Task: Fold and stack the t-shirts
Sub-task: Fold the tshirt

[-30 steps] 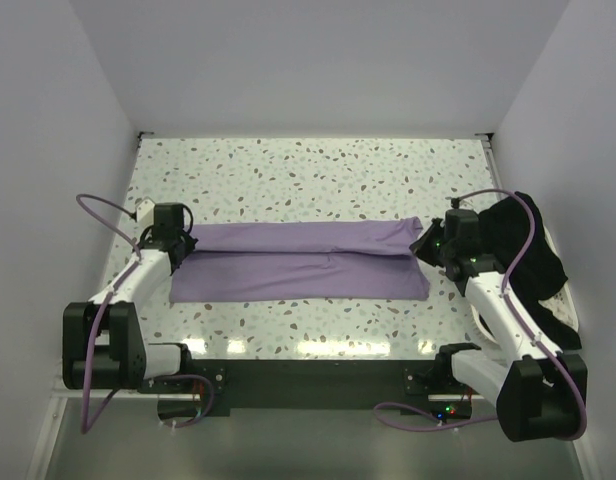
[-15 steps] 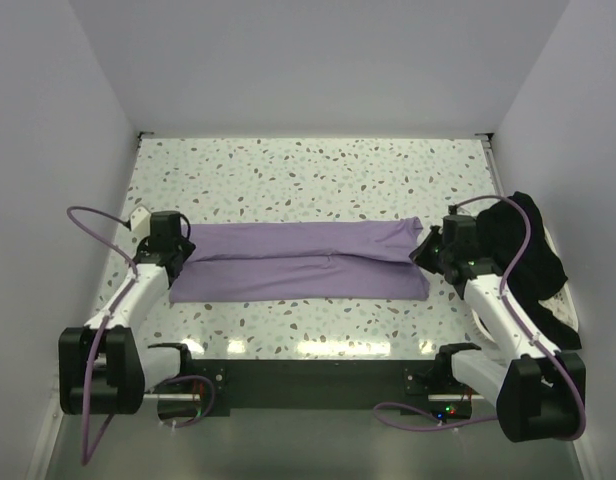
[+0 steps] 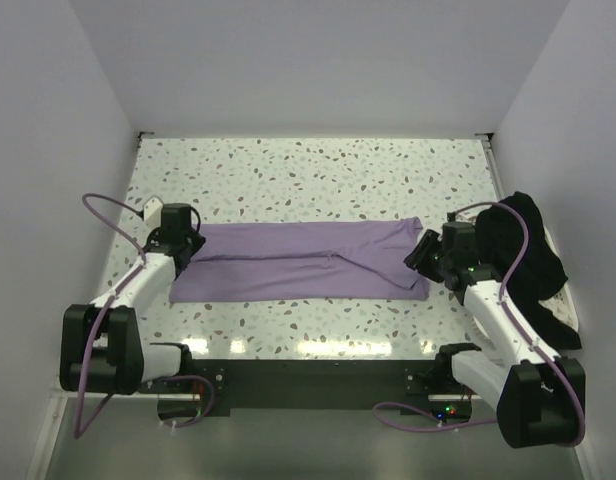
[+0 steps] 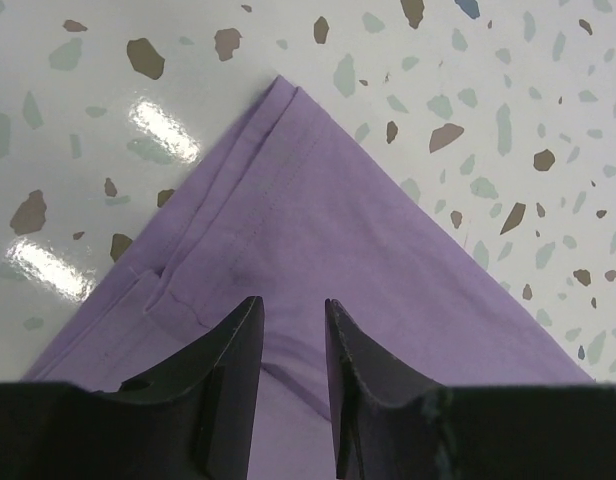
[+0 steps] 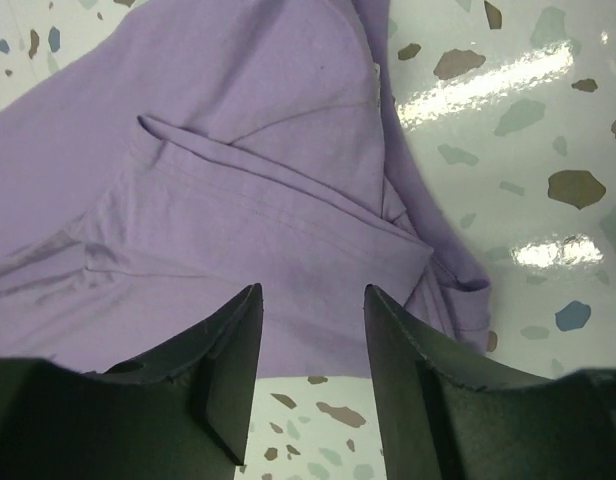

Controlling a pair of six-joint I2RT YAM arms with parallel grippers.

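Purple thin-knit t-shirt (image 3: 298,262), folded into a long band, lies midway across the speckled table (image 3: 308,170). It looks soft, light and limp, so it is best pinched at the end corners through all layers. Left gripper (image 4: 293,312) and right gripper (image 5: 310,300) hover over its ends, jaws spread and holding nothing.

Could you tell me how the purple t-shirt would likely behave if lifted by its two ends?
Probably floppy: the purple t-shirt lies flat with soft creases, so its middle would likely sag. Its layered folds may slip apart.
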